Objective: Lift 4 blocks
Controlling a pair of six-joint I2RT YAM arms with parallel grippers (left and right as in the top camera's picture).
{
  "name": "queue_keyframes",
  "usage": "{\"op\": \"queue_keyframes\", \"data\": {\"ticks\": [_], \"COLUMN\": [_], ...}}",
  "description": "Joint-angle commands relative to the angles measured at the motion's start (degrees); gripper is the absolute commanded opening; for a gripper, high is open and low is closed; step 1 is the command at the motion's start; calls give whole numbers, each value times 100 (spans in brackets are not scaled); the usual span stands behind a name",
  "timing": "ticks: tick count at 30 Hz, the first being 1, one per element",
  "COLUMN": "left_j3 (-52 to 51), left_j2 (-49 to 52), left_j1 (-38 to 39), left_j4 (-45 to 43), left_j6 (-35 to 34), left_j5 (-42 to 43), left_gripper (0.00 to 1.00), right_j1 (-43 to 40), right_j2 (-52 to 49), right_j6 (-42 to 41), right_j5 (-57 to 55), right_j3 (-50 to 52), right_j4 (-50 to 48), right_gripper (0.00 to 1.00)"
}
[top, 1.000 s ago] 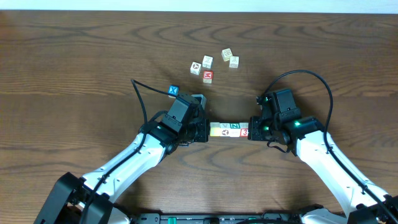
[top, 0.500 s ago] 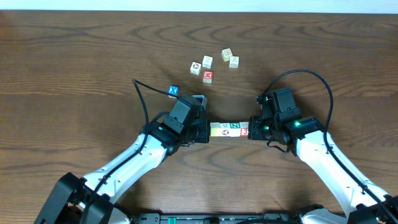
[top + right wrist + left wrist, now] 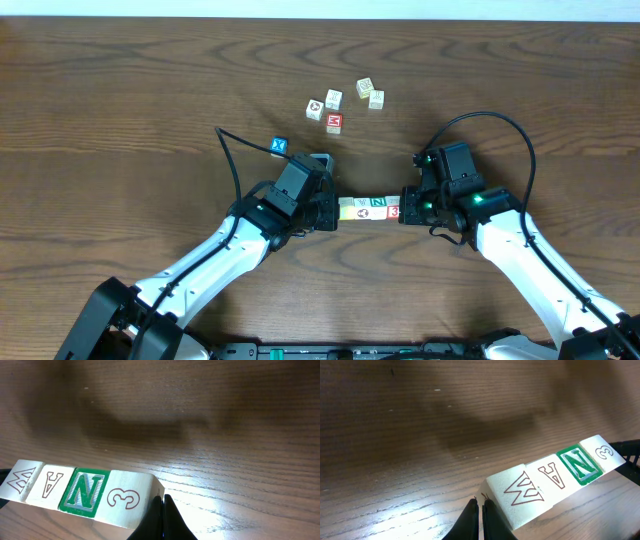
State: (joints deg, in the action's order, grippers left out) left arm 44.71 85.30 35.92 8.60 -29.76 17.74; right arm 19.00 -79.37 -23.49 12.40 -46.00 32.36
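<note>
Left hand edged right, blocks above dark wood table

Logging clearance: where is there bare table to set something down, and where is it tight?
Bare: the table left of the blue cube, and its far right side. A narrower strip runs between the loose cubes and the block row. Crowded: the middle, where the left gripper and right gripper press that row.

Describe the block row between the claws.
Four pale wooden blocks in one straight row, faces touching, reading W, A, green N, 3. The shut left claw presses the W end, the shut right claw the 3 end. The row seems raised; its shadow falls apart on the table.
</note>
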Motion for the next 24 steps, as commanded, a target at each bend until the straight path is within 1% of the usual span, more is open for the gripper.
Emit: {"op": "queue_keyframes", "data": {"ticks": [1,14,24], "left_j3": [238,238,238], "left_j2": [44,55,372], "left_j1": [192,192,195], "left_j4": [-109,-90,-94], "left_j6": [76,76,31], "left_j5": [407,402,411], "left_gripper": [7,7,7], "right_j1": [212,212,210], "right_j2": [-55,-684,-728], "right_j6": [-24,-24,-24], "right_j5": [798,857,890], "right_j3": [-4,-4,-4], "right_j4": [-92,-328,-369], "right_gripper": [1,1,1]}}
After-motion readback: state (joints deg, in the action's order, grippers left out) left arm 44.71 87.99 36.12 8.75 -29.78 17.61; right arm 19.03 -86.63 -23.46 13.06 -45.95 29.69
